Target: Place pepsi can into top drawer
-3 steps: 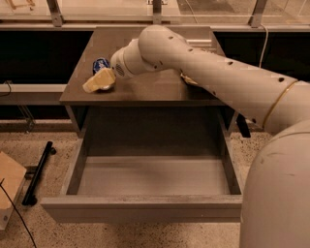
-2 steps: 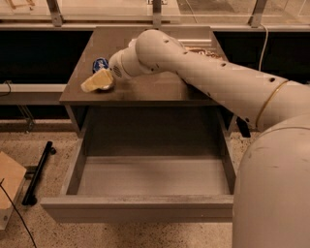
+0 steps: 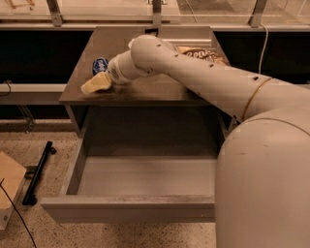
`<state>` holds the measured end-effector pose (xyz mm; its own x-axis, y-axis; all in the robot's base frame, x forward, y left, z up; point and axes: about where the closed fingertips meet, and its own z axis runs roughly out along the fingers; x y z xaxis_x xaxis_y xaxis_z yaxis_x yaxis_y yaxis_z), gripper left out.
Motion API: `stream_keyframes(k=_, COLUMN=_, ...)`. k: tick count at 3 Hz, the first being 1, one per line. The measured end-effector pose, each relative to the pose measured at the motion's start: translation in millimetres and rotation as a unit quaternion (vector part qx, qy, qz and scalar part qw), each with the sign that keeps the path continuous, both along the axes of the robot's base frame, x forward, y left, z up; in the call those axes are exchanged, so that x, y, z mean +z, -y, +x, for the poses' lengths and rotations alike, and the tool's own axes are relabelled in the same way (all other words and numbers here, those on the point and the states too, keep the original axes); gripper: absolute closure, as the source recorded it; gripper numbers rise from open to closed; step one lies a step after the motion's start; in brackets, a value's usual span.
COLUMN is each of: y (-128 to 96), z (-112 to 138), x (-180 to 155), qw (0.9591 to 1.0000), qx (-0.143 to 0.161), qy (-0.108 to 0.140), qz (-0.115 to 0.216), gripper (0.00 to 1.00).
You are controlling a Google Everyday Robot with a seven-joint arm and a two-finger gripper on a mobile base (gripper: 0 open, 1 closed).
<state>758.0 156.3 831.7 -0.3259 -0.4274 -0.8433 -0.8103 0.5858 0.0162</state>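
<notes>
I have the pale yellowish gripper [image 3: 96, 84] low over the near left of the dark brown tabletop [image 3: 145, 92]; apart or together, I cannot tell; the small blue aluminium pepsi can [image 3: 100, 65] sits on the tabletop just beyond it; the wide grey-brown top drawer [image 3: 145, 177] stands open below.

High behind arm [image 3: 203, 77], claw [image 3: 95, 84] over table [image 3: 155, 93]

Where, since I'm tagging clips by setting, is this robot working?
Probably an office or lab area: speckled floor, a table with its top drawer open, glass panels behind. The gripper is beside the pepsi can.
</notes>
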Motion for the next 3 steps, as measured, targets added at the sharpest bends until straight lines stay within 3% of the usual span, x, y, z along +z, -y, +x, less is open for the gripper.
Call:
stream_keyframes(k=2, y=1.3, z=3.1, x=4.6, qw=0.9999, qx=-0.004, qy=0.008, qz=-0.005, gripper=0.49)
stream_keyframes(k=3, y=10.8, z=0.3, x=14.0, qw=0.9998, qx=-0.007, qy=0.016, qz=-0.003, gripper=0.80)
